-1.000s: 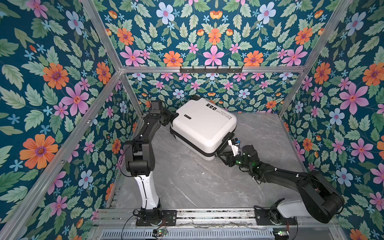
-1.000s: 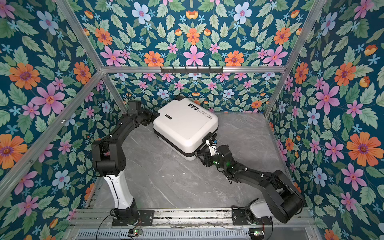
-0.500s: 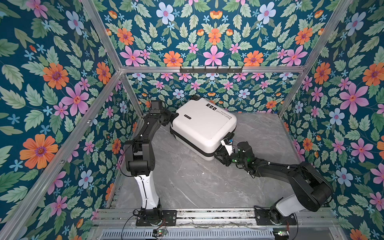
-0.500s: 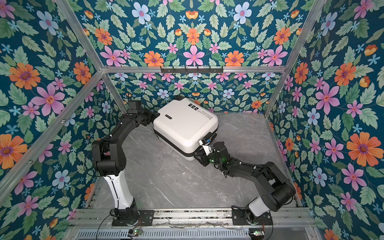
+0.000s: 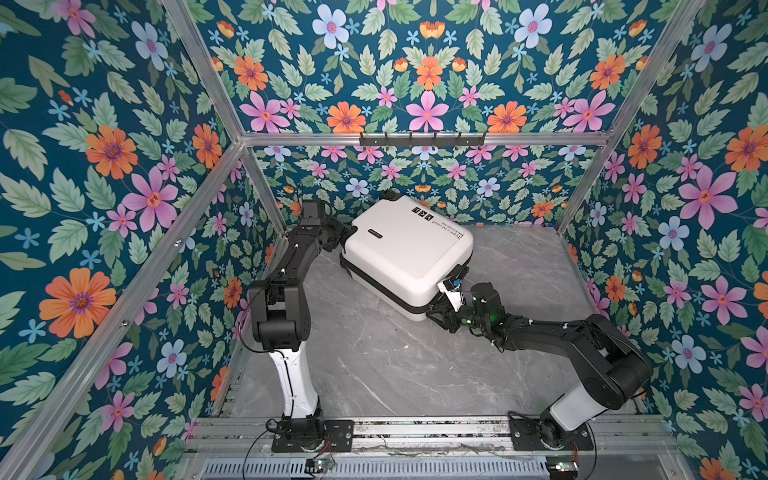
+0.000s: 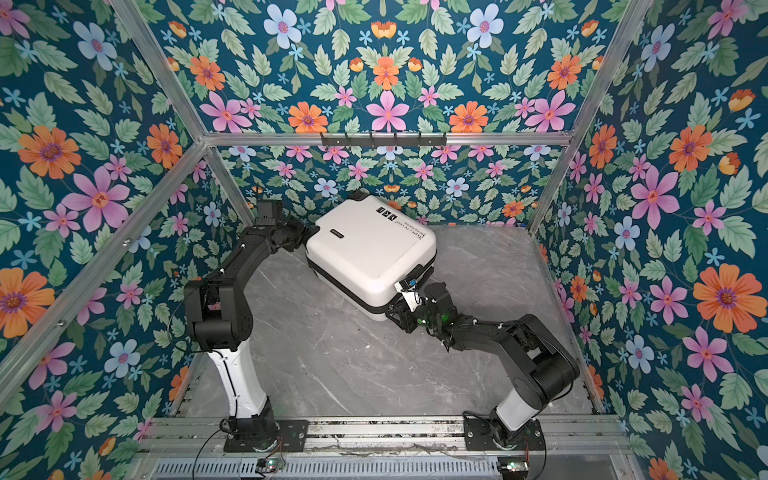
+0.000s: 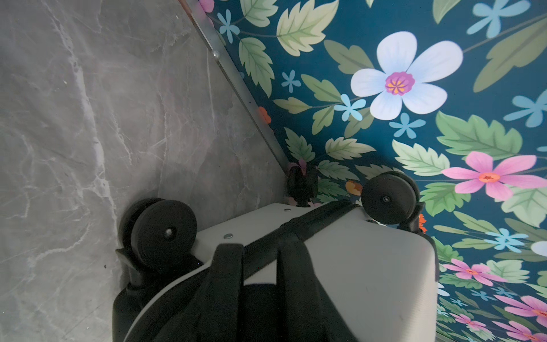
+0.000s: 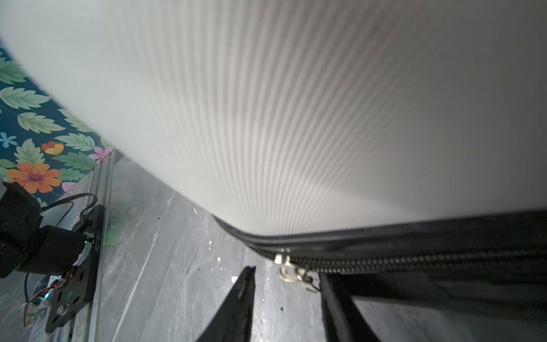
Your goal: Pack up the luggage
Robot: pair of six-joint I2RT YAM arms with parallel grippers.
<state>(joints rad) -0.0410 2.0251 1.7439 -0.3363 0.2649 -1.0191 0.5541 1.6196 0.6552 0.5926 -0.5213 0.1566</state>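
Left end effector [image 7: 260,254] and right end effector [image 8: 285,274] flank one luggage [image 5: 407,257].

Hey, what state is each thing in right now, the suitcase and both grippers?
luggage: shut, lying flat on the table.
zipper pull: hanging free, ungripped.
right gripper: open, fingers flanking the pull.
left gripper: fingers apart against the wheeled end; grip unclear.

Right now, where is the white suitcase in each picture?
In both top views: white suitcase lies on the marble floor, near the back wall.
Left wrist view: close up, its wheeled end.
Right wrist view: its ribbed shell fills most of the frame.
Shared landmark: its black zipper band.
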